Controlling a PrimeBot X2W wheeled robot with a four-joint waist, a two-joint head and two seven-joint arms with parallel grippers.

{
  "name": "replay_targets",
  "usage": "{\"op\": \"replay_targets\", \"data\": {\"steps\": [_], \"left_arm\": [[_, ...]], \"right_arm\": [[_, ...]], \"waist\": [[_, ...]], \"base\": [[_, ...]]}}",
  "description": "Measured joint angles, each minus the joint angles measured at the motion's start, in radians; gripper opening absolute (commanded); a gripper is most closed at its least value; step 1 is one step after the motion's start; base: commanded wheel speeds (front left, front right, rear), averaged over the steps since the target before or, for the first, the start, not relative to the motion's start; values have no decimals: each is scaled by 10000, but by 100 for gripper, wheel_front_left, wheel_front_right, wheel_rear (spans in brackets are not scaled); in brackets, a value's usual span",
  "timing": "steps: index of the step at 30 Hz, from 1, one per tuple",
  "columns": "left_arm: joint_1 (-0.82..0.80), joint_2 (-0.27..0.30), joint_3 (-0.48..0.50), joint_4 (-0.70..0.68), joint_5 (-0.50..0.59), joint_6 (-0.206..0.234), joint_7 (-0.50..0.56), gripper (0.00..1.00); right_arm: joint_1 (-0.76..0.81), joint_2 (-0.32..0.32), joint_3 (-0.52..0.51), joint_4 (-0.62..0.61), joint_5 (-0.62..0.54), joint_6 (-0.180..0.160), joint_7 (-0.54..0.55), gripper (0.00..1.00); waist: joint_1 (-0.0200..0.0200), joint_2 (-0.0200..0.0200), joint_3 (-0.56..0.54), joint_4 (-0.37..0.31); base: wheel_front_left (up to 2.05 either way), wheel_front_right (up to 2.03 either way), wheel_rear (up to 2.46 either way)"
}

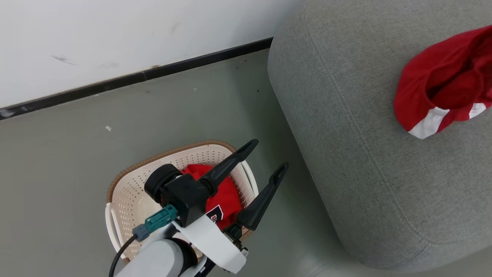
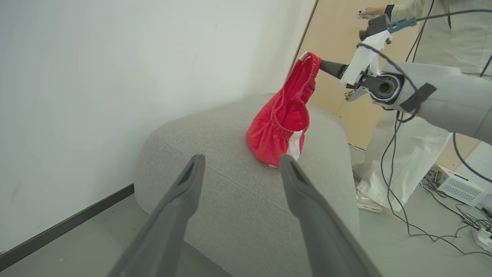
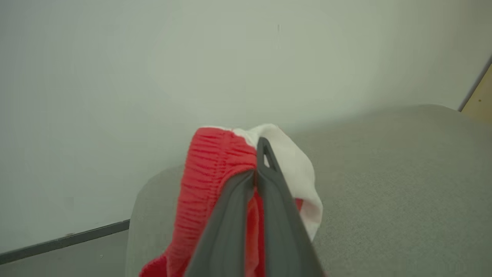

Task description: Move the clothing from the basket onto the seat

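Right gripper (image 3: 256, 169): fingers pressed together on the gathered elastic edge of the held garment (image 2: 282, 127). Pinching one edge let the rest of the cloth hang down onto the seat.
Held garment: red with a white band. Its lower folds rested on top of the seat (image 1: 365, 115) while its upper edge was held up above them, so it was partly set down and not yet released.
Seat: grey and upholstered, standing on the floor by the wall. Its broad flat top left room around the garment.
Left gripper (image 1: 269, 156): fingers spread apart and empty, poised above the basket (image 1: 132, 192) with its tips toward the seat. It was judged ready for the next pick.
Basket garment (image 1: 230, 192): a red bundle showing part of a black, white-edged mark. It lay inside the basket, partly hidden by the left gripper.
Basket: cream, perforated and brown-rimmed, on the floor just beside the seat's corner, which kept each transfer short.
Stage: judged about midway, with one piece reaching the seat and one left to lift.
Person (image 2: 392, 154): stood beyond the seat, among cables.
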Motion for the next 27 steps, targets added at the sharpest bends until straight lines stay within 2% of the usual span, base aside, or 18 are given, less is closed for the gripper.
{"op": "replay_targets", "data": {"steps": [8, 17, 20, 21, 22, 23, 24, 27], "left_arm": [[-350, 81, 36, -138, 123, 0, 176, 100], [-556, 230, 184, -184, 165, 0, 251, 100], [-616, 251, 215, -182, 169, 0, 253, 100], [-676, 255, 217, -182, 171, 0, 253, 100], [-742, 255, 236, -182, 182, 0, 253, 100], [-772, 261, 265, -182, 182, 0, 253, 100], [-776, 274, 280, -180, 182, 0, 251, 100], [-776, 291, 299, -127, 182, -2, 247, 100]], "right_arm": [[490, 602, -138, 984, 113, 2, -380, 0], [1138, 748, -383, 1831, -105, 0, -579, 0], [1219, 1009, -445, 1962, -50, 0, -610, 0], [1217, 1110, -449, 1960, -6, 0, -625, 7], [1212, 1198, -424, 1935, -2, 0, -663, 28], [1212, 1260, -378, 1893, -2, 0, -671, 53], [1214, 1302, -334, 1841, -2, 0, -673, 100], [1225, 1306, -274, 1684, -6, 0, -679, 100]], "waist": [[0, 0, 561, -28], [0, 0, 1026, -180], [0, 0, 1133, -251], [0, 0, 1161, -278], [1, 0, 1186, -306], [0, 0, 1205, -337], [0, 0, 1218, -371], [0, 0, 1209, -466]], "base": [[0, 0, 0], [0, 0, 0], [0, 0, 0], [0, 0, 0], [0, 0, 0], [0, 0, 0], [0, 0, 0], [0, 0, 0]]}}
